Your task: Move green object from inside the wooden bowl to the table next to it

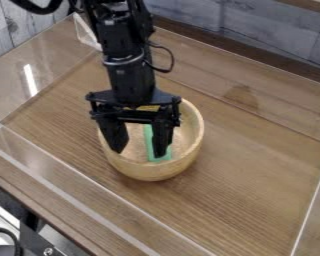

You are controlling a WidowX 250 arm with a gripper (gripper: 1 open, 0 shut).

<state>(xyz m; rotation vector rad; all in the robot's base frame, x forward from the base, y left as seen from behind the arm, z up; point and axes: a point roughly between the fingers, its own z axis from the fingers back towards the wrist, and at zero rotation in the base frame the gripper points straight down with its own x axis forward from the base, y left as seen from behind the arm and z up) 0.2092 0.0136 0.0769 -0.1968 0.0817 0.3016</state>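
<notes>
The gripper (135,124) is hanging over the wooden bowl (186,152), jaws spread wide and pointing steeply down, holding nothing. The green object (160,147) is lying inside the bowl, showing between the jaws and nearer the one on the right of the picture. A sound grasp probably calls for centring the jaws across its narrow width, clear of the rim. The object is showing as a flat, bright green, unmarked strip, partly hidden. The table (256,140) is lying under the bowl.

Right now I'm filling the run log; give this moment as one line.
stage: reach | gripper: open, over wooden bowl | green object: in bowl, not gripped | table: nothing placed yet
</notes>
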